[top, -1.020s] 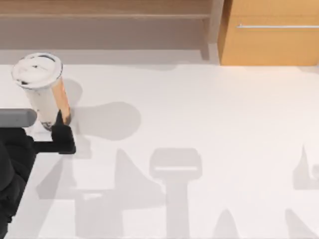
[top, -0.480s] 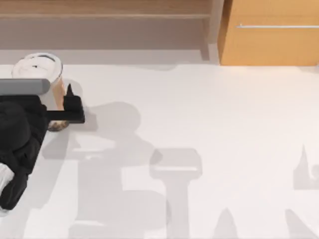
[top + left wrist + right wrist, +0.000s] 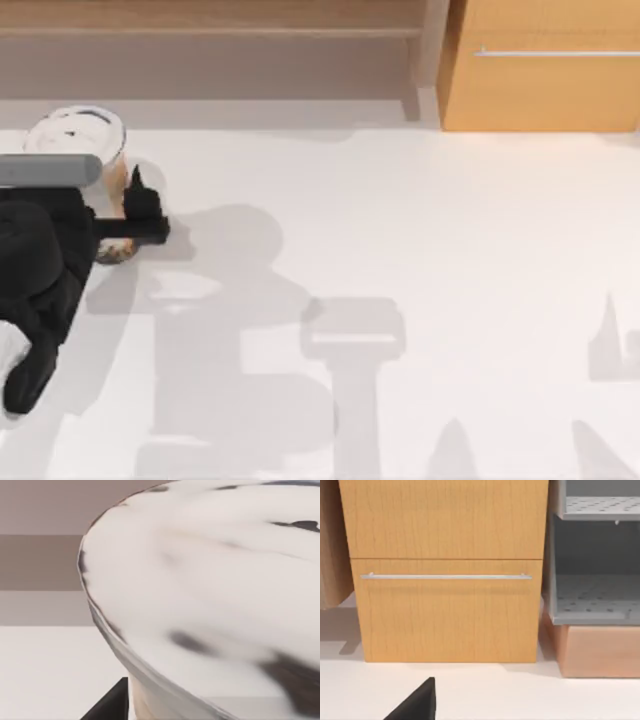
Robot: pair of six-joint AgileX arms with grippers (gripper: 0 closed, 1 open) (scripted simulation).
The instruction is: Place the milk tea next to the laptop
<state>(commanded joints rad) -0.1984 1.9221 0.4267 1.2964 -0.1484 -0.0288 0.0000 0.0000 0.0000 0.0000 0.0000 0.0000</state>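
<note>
- My left gripper (image 3: 118,205) sits at the far left of the table (image 3: 420,250), its dark fingers on either side of the milk tea (image 3: 78,140); one finger (image 3: 138,195) shows against the cup's right side, the other is hidden under my arm.
- The fingers are still closing around the cup, though I cannot see any contact from above.
- The milk tea stands upright near the table's far-left corner, white lid up, with a bit of its orange side and dark base showing past the gripper.
- In the left wrist view the lid (image 3: 215,580) is very close to the camera, and a dark finger (image 3: 112,705) shows beside the cup wall.
- A wooden cabinet (image 3: 545,70) with a metal handle (image 3: 555,52) stands beyond the table's far-right edge, well apart from the cup.
- The right wrist view faces that cabinet (image 3: 447,570); grey shelves (image 3: 592,565) stand beside it, and a dark fingertip (image 3: 417,702) of my right gripper shows at the edge; I cannot tell how it stands.
</note>
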